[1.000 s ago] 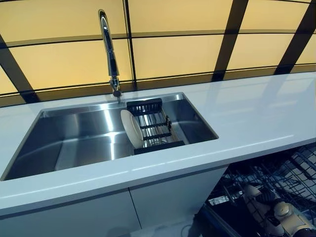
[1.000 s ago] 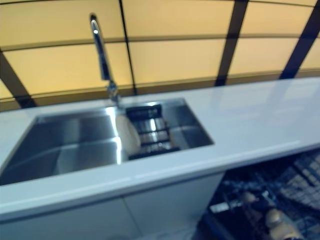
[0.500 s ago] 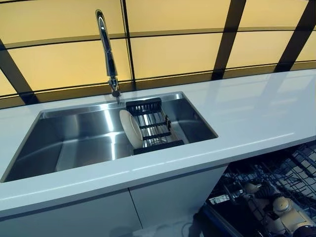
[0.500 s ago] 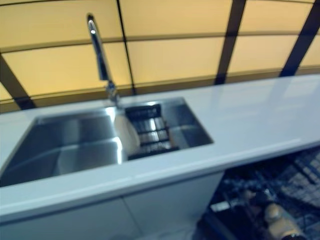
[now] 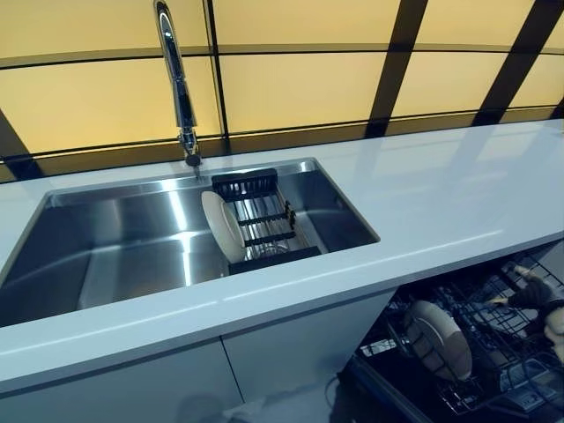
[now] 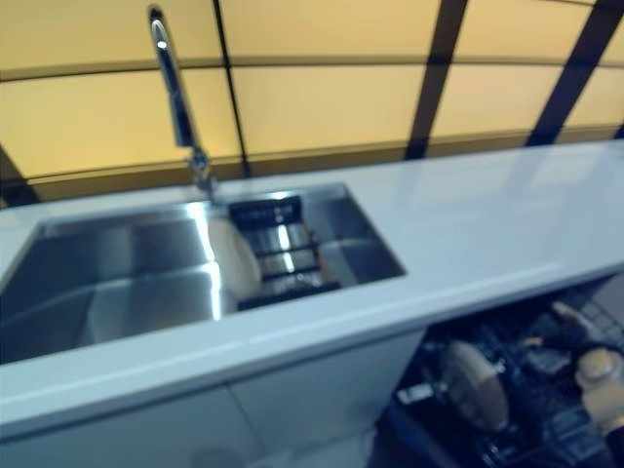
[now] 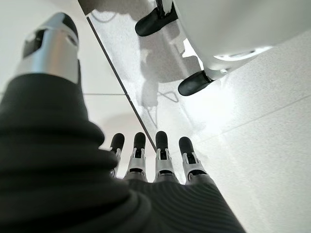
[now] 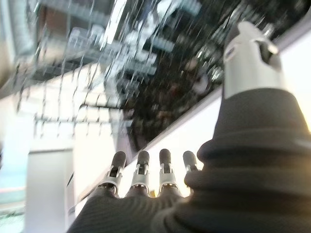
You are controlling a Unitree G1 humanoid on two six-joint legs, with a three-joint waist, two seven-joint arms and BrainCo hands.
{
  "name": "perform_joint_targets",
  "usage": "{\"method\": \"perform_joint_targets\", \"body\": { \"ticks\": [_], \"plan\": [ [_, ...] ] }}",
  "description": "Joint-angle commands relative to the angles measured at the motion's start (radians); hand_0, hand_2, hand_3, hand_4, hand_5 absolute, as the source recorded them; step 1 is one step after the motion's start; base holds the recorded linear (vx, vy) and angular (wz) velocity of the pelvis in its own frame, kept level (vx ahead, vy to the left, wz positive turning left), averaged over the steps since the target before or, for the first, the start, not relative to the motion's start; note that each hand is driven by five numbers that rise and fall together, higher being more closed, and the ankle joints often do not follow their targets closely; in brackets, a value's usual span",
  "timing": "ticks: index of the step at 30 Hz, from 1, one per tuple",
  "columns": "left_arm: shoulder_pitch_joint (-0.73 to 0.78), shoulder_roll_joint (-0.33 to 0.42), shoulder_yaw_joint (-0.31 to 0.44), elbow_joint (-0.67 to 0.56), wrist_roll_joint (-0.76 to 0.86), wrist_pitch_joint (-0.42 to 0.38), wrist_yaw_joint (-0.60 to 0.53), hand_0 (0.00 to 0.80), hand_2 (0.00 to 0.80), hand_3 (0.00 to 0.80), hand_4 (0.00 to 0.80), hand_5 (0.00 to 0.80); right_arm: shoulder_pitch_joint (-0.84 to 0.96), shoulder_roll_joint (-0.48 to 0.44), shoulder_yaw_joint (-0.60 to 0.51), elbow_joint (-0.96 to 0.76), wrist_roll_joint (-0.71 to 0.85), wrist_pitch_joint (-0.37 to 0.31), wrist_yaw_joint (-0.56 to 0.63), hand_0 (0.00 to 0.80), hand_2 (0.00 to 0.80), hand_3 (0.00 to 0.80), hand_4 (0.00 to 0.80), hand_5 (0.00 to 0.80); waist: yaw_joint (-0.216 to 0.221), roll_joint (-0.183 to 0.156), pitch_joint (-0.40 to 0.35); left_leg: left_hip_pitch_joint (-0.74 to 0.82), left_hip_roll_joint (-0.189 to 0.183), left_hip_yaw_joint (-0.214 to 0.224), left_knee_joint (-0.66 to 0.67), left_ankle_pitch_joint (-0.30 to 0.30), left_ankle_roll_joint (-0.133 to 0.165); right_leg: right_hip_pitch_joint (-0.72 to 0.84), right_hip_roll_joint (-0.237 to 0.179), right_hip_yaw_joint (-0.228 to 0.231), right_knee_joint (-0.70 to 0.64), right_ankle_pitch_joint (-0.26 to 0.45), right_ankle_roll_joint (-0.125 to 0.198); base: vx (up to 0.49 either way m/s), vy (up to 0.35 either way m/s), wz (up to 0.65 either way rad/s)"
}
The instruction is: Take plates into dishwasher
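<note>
The robot's right hand (image 5: 534, 291), silver-fingered with a dark ribbed wrist cover, sits at the lower right edge of the frame over the open dishwasher's dark wire rack (image 5: 493, 370). Its own wrist view shows the fingers straight and holding nothing. A round cream plate (image 5: 438, 339) now stands on edge in that rack, just left of the hand; half a second ago the hand covered that spot and no plate showed there. This suggests one plate has just been loaded and let go. The left hand (image 7: 146, 165) shows only in its wrist view, fingers straight, empty, pointing at the pale floor. Toward the frame's centre, a second cream plate (image 5: 221, 226) waits upright in the black and steel drainer basket (image 5: 264, 220) inside the stainless steel sink (image 5: 106, 247), below the tall chrome tap (image 5: 174, 79). It is probably next.
</note>
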Motion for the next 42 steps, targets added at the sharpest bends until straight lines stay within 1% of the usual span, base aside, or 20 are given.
{"method": "perform_joint_targets", "body": {
  "ticks": [1, 10, 13, 19, 20, 21, 23, 24, 25, 26, 28, 30, 32, 35, 37, 38, 39, 40, 41, 42],
  "plan": [
    [-0.037, 0.043, 0.01, 0.038, -0.002, 0.008, 0.017, 0.0, 0.0, 0.0, 0.0, 0.0, -0.107, -0.067, -0.038, 0.019, 0.055, 0.037, 0.043, 0.0, 0.0, 0.0, 0.0, 0.0, 0.015, -0.061, -0.045, 0.0, -0.031, -0.013, 0.004, -0.038, 0.035, -0.005, 0.016, 0.036, 0.009, 0.023, 0.083, 0.009, 0.019, -0.05],
    [-0.048, 0.049, 0.013, 0.072, -0.013, 0.006, 0.026, 0.0, 0.0, 0.0, 0.0, 0.0, -0.194, -0.216, -0.03, 0.166, 0.179, 0.14, 0.2, 0.0, 0.0, 0.0, 0.0, 0.0, 0.011, -0.087, -0.069, -0.001, -0.024, 0.001, 0.004, -0.038, 0.032, -0.002, 0.027, 0.047, 0.004, 0.025, 0.081, 0.002, 0.01, -0.07],
    [-0.045, 0.05, 0.004, 0.078, -0.016, 0.001, 0.032, 0.0, 0.0, 0.0, 0.0, 0.0, -0.244, -0.252, -0.02, 0.241, 0.195, 0.126, 0.196, 0.0, 0.0, 0.0, 0.0, 0.0, 0.016, -0.092, -0.074, 0.0, -0.025, -0.002, 0.004, -0.039, 0.033, 0.0, 0.032, 0.047, 0.002, 0.026, 0.081, 0.0, 0.0, 0.0],
    [-0.044, 0.06, -0.009, 0.085, -0.038, -0.011, 0.035, 0.0, 0.0, 0.0, 0.0, 0.0, -0.338, -0.302, -0.004, 0.297, 0.277, 0.159, 0.128, 0.0, 0.0, 0.0, 0.0, 0.0, 0.024, -0.096, -0.076, 0.001, -0.027, -0.011, 0.004, -0.037, 0.034, 0.004, 0.034, 0.053, 0.002, 0.027, 0.079, 0.0, 0.0, 0.0],
    [-0.044, 0.064, -0.016, 0.081, -0.049, -0.011, 0.035, 0.0, 0.0, 0.0, 0.0, 0.0, -0.378, -0.315, 0.0, 0.303, 0.347, 0.143, 0.065, 0.0, 0.0, 0.0, 0.0, 0.0, 0.03, -0.096, -0.075, 0.002, -0.027, -0.017, 0.004, -0.036, 0.032, 0.008, 0.034, 0.052, 0.002, 0.026, 0.079, 0.0, 0.0, 0.0],
    [-0.043, 0.066, -0.017, 0.081, -0.05, -0.011, 0.032, 0.0, 0.0, 0.0, 0.0, 0.0, -0.392, -0.318, 0.003, 0.298, 0.353, 0.139, 0.049, 0.0, 0.0, 0.0, 0.0, 0.0, 0.032, -0.096, -0.075, 0.002, -0.028, -0.019, 0.004, -0.036, 0.032, 0.009, 0.034, 0.052, 0.002, 0.025, 0.078, 0.0, 0.0, 0.0],
    [-0.041, 0.074, -0.02, 0.087, -0.053, -0.018, 0.024, 0.0, 0.0, 0.0, 0.0, 0.0, -0.455, -0.334, 0.026, 0.272, 0.407, 0.087, -0.044, 0.0, 0.0, 0.0, 0.0, 0.0, 0.04, -0.097, -0.075, 0.001, -0.031, -0.026, 0.004, -0.035, 0.031, 0.012, 0.033, 0.048, 0.002, 0.023, 0.077, 0.0, 0.0, 0.0],
    [-0.04, 0.074, -0.02, 0.087, -0.053, -0.019, 0.024, 0.0, 0.0, 0.0, 0.0, 0.0, -0.464, -0.334, 0.032, 0.269, 0.411, 0.087, -0.05, 0.0, 0.0, 0.0, 0.0, 0.0, 0.04, -0.097, -0.074, 0.002, -0.031, -0.027, 0.004, -0.035, 0.031, 0.012, 0.032, 0.047, 0.002, 0.023, 0.077, 0.0, 0.0, 0.0],
    [-0.037, 0.077, -0.022, 0.087, -0.055, -0.021, 0.02, 0.0, 0.0, 0.0, 0.0, 0.0, -0.489, -0.338, 0.04, 0.248, 0.422, 0.063, -0.093, 0.0, 0.0, 0.0, 0.0, 0.0, 0.044, -0.096, -0.073, 0.001, -0.032, -0.031, 0.004, -0.035, 0.031, 0.014, 0.031, 0.045, 0.002, 0.021, 0.076, 0.0, 0.0, 0.0],
    [-0.036, 0.081, -0.024, 0.086, -0.058, -0.02, 0.015, 0.0, 0.0, 0.0, 0.0, 0.0, -0.521, -0.341, 0.054, 0.223, 0.422, 0.015, -0.132, 0.0, 0.0, 0.0, 0.0, 0.0, 0.049, -0.096, -0.072, 0.001, -0.033, -0.035, 0.004, -0.034, 0.031, 0.016, 0.028, 0.041, 0.002, 0.019, 0.077, 0.0, 0.0, 0.0],
    [-0.035, 0.085, -0.028, 0.086, -0.062, -0.021, 0.01, 0.0, 0.0, 0.0, 0.0, 0.0, -0.557, -0.343, 0.075, 0.192, 0.419, -0.02, -0.165, 0.0, 0.0, 0.0, 0.0, 0.0, 0.059, -0.096, -0.072, 0.001, -0.035, -0.042, 0.004, -0.034, 0.032, 0.019, 0.026, 0.035, 0.002, 0.016, 0.077, 0.0, 0.0, 0.0],
    [-0.036, 0.085, -0.033, 0.083, -0.068, -0.018, 0.008, 0.0, 0.0, 0.0, 0.0, 0.0, -0.63, -0.345, 0.134, 0.158, 0.355, -0.095, -0.189, 0.0, 0.0, 0.0, 0.0, 0.0, 0.072, -0.097, -0.072, -0.001, -0.038, -0.054, 0.004, -0.033, 0.033, 0.024, 0.022, 0.026, 0.002, 0.01, 0.077, 0.0, 0.0, 0.0],
    [-0.035, 0.085, -0.037, 0.08, -0.068, -0.016, 0.009, 0.0, 0.0, 0.0, 0.0, 0.0, -0.683, -0.344, 0.185, 0.141, 0.316, -0.12, -0.197, 0.0, 0.0, 0.0, 0.0, 0.0, 0.082, -0.099, -0.073, -0.003, -0.038, -0.061, 0.004, -0.032, 0.032, 0.027, 0.019, 0.019, 0.002, 0.007, 0.077, 0.007, -0.003, 0.04],
    [-0.028, 0.083, -0.049, 0.071, -0.079, -0.013, 0.016, 0.0, 0.0, 0.0, 0.0, 0.0, -0.848, -0.343, 0.364, 0.098, 0.179, -0.207, -0.234, 0.0, 0.0, 0.0, 0.0, 0.0, 0.111, -0.105, -0.077, -0.009, -0.04, -0.082, 0.004, -0.027, 0.031, 0.035, 0.01, -0.005, 0.002, 0.0, 0.078, 0.026, -0.013, 0.17],
    [-0.029, 0.082, -0.051, 0.069, -0.084, -0.01, 0.017, 0.0, 0.0, 0.0, 0.0, 0.0, -0.923, -0.336, 0.445, 0.082, 0.127, -0.225, -0.235, 0.0, 0.0, 0.0, 0.0, 0.0, 0.12, -0.107, -0.079, -0.012, -0.042, -0.093, 0.004, -0.026, 0.032, 0.038, 0.006, -0.016, 0.002, -0.003, 0.078, 0.016, -0.016, 0.16],
    [-0.027, 0.082, -0.05, 0.065, -0.088, -0.006, 0.018, 0.0, 0.0, 0.0, 0.0, 0.0, -0.993, -0.332, 0.527, 0.057, 0.081, -0.252, -0.227, 0.0, 0.0, 0.0, 0.0, 0.0, 0.13, -0.108, -0.081, -0.015, -0.042, -0.102, 0.004, -0.024, 0.031, 0.04, 0.001, -0.028, 0.002, -0.006, 0.08, 0.013, -0.014, 0.2],
    [-0.028, 0.083, -0.05, 0.065, -0.087, -0.005, 0.018, 0.0, 0.0, 0.0, 0.0, 0.0, -1.016, -0.327, 0.557, 0.048, 0.062, -0.257, -0.225, 0.0, 0.0, 0.0, 0.0, 0.0, 0.135, -0.11, -0.082, -0.017, -0.043, -0.106, 0.004, -0.022, 0.03, 0.041, 0.0, -0.033, 0.002, -0.006, 0.08, 0.023, -0.016, 0.3],
    [-0.027, 0.079, -0.045, 0.063, -0.09, -0.002, 0.019, 0.0, 0.0, 0.0, 0.0, 0.0, -1.07, -0.318, 0.625, 0.037, 0.014, -0.28, -0.214, 0.0, 0.0, 0.0, 0.0, 0.0, 0.142, -0.109, -0.083, -0.02, -0.043, -0.114, 0.004, -0.021, 0.029, 0.043, -0.003, -0.041, 0.002, -0.008, 0.08, 0.024, -0.013, 0.3],
    [-0.024, 0.078, -0.044, 0.06, -0.095, 0.0, 0.019, 0.0, 0.0, 0.0, 0.0, 0.0, -1.1, -0.313, 0.668, 0.025, -0.012, -0.311, -0.197, 0.0, 0.0, 0.0, 0.0, 0.0, 0.149, -0.109, -0.084, -0.022, -0.043, -0.121, 0.004, -0.02, 0.029, 0.044, -0.006, -0.05, 0.002, -0.01, 0.081, 0.021, -0.012, 0.29],
    [-0.025, 0.078, -0.042, 0.06, -0.094, 0.001, 0.017, 0.0, 0.0, 0.0, 0.0, 0.0, -1.114, -0.307, 0.69, 0.016, -0.029, -0.319, -0.191, 0.0, 0.0, 0.0, 0.0, 0.0, 0.154, -0.11, -0.084, -0.024, -0.043, -0.125, 0.004, -0.019, 0.028, 0.044, -0.007, -0.053, 0.002, -0.011, 0.081, 0.016, -0.006, 0.27]
  ]
}}
